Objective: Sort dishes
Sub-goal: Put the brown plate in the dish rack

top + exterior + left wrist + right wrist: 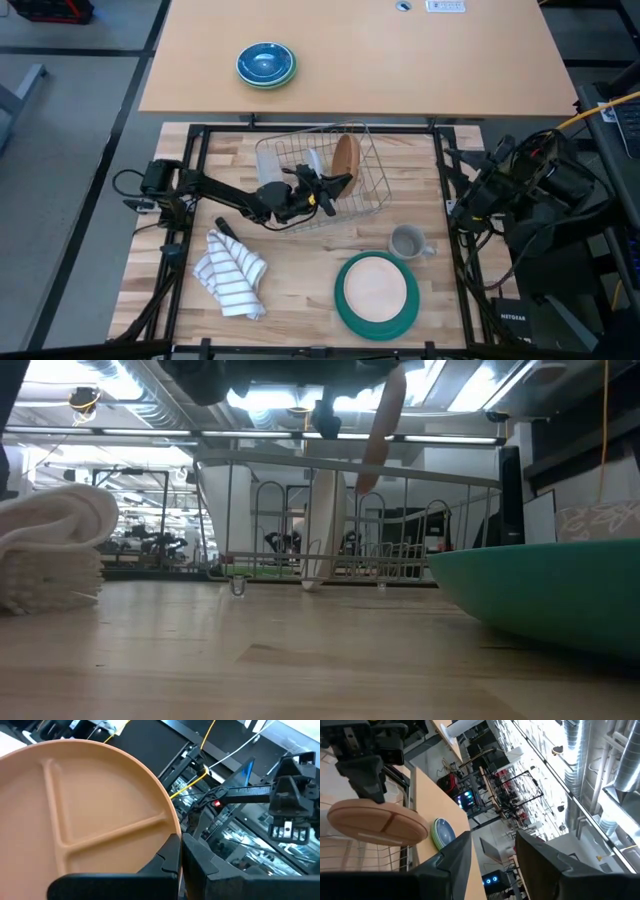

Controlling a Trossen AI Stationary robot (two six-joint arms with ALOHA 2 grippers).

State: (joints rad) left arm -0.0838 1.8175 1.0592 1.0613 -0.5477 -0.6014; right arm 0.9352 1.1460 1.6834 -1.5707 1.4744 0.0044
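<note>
1. From above, left pincer (325, 190) is squeezed tight on the edge of the tan plate (345, 160), holding it up on its side over the wire rack (372, 190). My guess is that it is held on edge so it can slide between the wires. The small white plate (314, 163) stands in the rack just beside it. The dark green plate (345, 302) lies flat on the tabletop (290, 290), with a pale round one lying on it. A grey mug (407, 241), a striped cloth (233, 270) and blue bowls (265, 63) sit apart. The right pincer is not clear from here; its arm waits at the right edge.

2. From table height, the tan plate (382, 425) hangs tilted above the rack (350, 510), not down in a slot yet. The white plate (322, 525) stands upright inside.

3. Left wrist: the fingers (170, 857) pinch the tan plate's (75, 810) rim.

4. Right wrist: the right pincer (492, 857) is part open and holds nothing, far from the rack.
</note>
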